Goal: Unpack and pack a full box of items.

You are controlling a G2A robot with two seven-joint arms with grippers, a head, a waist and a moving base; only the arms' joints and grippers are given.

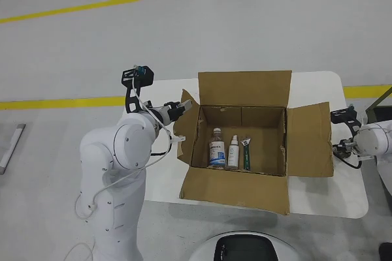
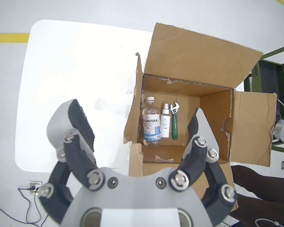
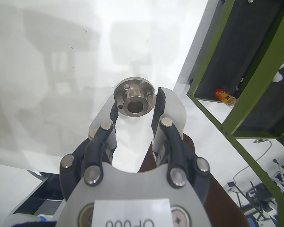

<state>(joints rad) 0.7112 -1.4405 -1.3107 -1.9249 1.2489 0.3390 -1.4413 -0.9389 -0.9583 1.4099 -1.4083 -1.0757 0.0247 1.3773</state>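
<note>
Beside the box's right flap, over the narrow strip of table [image 1: 343, 196] left there, the right gripper [image 3: 136, 98] was part open, its fingers either side of a metal flange [image 3: 132, 87]. Off the box's left flap the left gripper [image 2: 138, 113] hung with its fingers spread wide, holding nothing. The box [image 1: 235, 189] stood open, all four flaps splayed. On its floor, toward the left wall, lay a clear bottle [image 1: 216, 149], a spray bottle [image 1: 233, 151] and a green-handled wrench [image 1: 246, 154], side by side, just apart.

The flange looked the likeliest trouble: smooth, heavy metal, if pinched only at the fingertips, might slip and, with the table edge so close beyond the right flap, roll off. The right flap lay between gripper and cavity — a low approach would probably catch its torn rim, and the ragged left flap threatened the other arm likewise.

Room was best from above; the box floor right of the wrench lay bare. Beyond the right flap a green rack [image 3: 250, 76] hemmed that side.
</note>
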